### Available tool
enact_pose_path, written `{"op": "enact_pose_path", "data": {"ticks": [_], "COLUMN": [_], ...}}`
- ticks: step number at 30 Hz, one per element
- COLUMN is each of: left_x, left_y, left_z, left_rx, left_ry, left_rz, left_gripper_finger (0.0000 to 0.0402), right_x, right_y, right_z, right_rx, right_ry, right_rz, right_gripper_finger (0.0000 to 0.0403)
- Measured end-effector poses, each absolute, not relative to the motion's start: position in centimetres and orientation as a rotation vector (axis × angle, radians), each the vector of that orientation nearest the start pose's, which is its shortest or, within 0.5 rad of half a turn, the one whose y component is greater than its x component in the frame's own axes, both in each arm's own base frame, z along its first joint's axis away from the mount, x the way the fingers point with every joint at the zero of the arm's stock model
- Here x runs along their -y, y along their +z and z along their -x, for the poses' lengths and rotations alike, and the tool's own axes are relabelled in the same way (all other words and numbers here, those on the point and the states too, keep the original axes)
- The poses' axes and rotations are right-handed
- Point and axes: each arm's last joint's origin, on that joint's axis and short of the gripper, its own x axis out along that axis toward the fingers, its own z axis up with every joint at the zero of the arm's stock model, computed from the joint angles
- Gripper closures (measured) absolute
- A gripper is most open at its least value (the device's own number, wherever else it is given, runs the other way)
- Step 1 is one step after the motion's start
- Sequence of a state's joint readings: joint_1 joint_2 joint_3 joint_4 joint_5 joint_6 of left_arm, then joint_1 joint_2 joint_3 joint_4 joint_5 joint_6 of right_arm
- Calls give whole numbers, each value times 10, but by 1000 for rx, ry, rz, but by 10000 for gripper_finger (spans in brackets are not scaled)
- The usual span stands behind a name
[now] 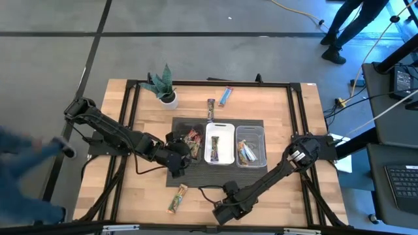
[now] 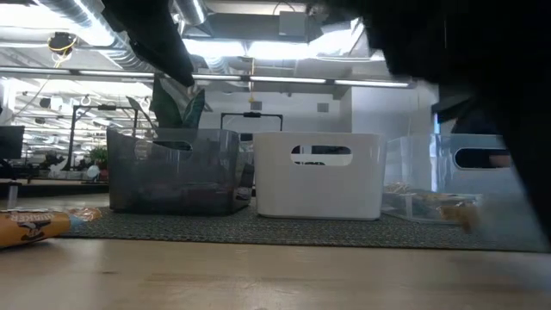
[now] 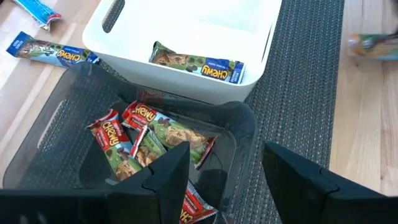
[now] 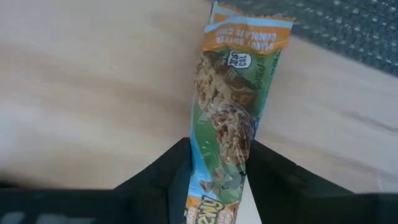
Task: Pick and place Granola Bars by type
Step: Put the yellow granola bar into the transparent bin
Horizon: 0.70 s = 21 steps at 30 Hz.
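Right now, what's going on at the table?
The right tool grips an orange-and-green bar just above the wood beside the mat. The left tool hovers open and empty over the black tray, which holds several red-wrapped bars. The white tray has one blue-ended bar, and the clear tray has a few. Three loose bars remain on the table.

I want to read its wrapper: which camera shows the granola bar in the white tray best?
The left wrist view: the Chewy bar lies label up in the white tray, close to the camera. The high view shows it small, the low view shows only the tray's wall, and the right wrist view misses it.
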<state>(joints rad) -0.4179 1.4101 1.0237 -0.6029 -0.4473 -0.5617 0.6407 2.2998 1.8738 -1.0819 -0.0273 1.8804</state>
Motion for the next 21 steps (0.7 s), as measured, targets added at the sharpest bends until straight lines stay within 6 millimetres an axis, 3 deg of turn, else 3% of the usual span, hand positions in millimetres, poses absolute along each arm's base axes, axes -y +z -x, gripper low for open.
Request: {"op": "enact_pose_path", "data": {"ticks": [6,10,15,21], "left_x": [102,102,102,104], "left_y": [249,249,249,248], "left_z": [-260,-260,-260,-259], "left_rx": [-849,-849,-849,-862], "left_ry": [273,273,274,263], "left_rz": [109,109,111,162], "left_gripper_finger": [210,210,210,210], "right_x": [-264,-250,-229,-192], "right_y": [199,232,264,273], "right_z": [-361,-354,-358,-364], "right_rx": [-1391,-1398,-1248,-1192], "right_ry": [-909,-1001,-940,-921], "right_rz": [-921,-788,-742,-607], "right_gripper_finger": [250,250,250,265]}}
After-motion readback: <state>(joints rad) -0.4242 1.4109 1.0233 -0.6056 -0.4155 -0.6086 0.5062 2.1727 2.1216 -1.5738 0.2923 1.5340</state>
